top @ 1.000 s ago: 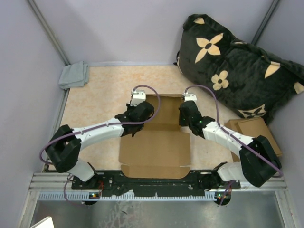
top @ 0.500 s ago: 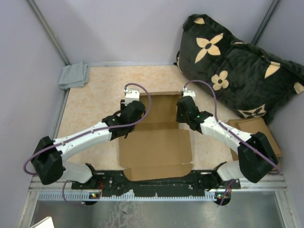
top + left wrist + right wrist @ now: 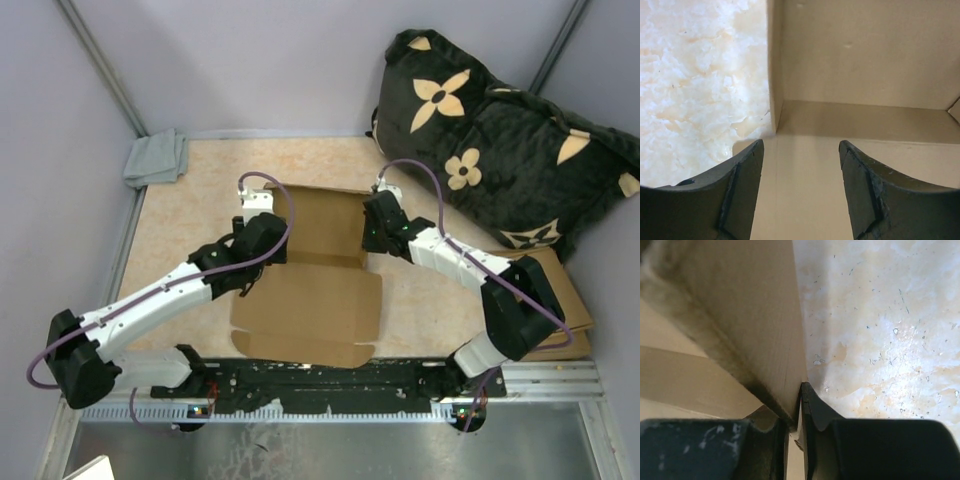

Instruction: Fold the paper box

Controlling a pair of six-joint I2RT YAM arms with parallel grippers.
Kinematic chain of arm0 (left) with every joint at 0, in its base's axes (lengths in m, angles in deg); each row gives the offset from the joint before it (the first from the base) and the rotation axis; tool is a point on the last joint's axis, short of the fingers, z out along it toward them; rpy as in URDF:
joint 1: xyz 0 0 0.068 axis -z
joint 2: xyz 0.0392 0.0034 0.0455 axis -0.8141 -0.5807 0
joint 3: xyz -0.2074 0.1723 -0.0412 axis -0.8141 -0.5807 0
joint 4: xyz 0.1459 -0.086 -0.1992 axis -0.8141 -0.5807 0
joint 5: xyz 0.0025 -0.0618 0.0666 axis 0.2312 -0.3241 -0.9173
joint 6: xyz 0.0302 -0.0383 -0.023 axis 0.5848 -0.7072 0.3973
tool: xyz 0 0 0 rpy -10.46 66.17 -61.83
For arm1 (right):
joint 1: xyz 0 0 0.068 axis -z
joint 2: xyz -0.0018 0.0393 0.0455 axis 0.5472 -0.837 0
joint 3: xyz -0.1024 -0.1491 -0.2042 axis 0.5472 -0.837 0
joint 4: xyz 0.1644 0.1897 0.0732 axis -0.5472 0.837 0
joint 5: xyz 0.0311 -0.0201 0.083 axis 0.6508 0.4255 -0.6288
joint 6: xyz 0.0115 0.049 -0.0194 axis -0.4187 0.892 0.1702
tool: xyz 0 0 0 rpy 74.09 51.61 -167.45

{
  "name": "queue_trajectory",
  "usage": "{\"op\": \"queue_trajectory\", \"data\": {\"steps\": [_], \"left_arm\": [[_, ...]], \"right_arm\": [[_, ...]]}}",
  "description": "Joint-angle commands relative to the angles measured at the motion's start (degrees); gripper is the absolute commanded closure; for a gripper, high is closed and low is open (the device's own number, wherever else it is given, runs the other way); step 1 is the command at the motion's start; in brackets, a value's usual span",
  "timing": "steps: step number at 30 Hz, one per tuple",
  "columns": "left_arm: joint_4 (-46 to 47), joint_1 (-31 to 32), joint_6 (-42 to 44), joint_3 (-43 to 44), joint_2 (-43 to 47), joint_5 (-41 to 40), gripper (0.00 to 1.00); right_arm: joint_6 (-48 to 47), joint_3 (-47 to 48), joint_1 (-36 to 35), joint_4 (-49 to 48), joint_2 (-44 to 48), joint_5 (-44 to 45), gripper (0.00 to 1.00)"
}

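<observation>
Paper box (image 3: 310, 300) slid left, left claw (image 3: 800, 146) now apart — right claw (image 3: 794, 410) clamped on it

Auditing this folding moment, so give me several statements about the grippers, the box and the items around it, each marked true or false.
1. The left gripper is open, with nothing between its fingers. True.
2. The right gripper hangs open, clear of the paper box. False: it is shut on the edge of one of the box's flaps.
3. A grey cloth lies at the far left corner of the table. True.
4. The dark flowered cushion lies on top of the paper box. False: it sits at the far right, apart from the box.
</observation>
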Motion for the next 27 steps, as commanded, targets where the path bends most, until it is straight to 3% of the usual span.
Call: {"op": "queue_trajectory", "data": {"steps": [1,7,9,11,14,21,27], "left_arm": [[-5.1,-1.3,-1.8,4.0,3.1,0.9,0.32],[-7.2,-3.0,-1.3,6.3,5.4,1.0,0.32],[-6.5,-3.8,-0.9,6.2,6.3,1.6,0.32],[-5.7,-5.1,-0.2,5.9,6.7,2.7,0.32],[-5.4,-6.3,0.0,5.6,6.8,4.2,0.32],[-1.9,-6.6,0.3,0.3,12.3,5.8,0.33],[1.6,-6.7,0.1,-5.2,19.8,7.6,0.33]], "right_arm": [[2.4,3.9,1.1,-0.1,0.2,-3.6,0.87],[5.7,3.2,2.1,1.6,1.6,-9.7,0.82],[7.4,1.8,2.2,1.7,2.8,-12.8,0.76],[8.6,0.0,2.2,1.5,4.3,-15.6,0.61],[7.3,-3.2,2.2,1.0,8.7,-17.5,0.51],[-12.3,2.9,2.3,0.2,13.7,-10.8,0.4],[-27.2,21.8,3.8,-1.6,-3.2,-14.2,0.3]]}}
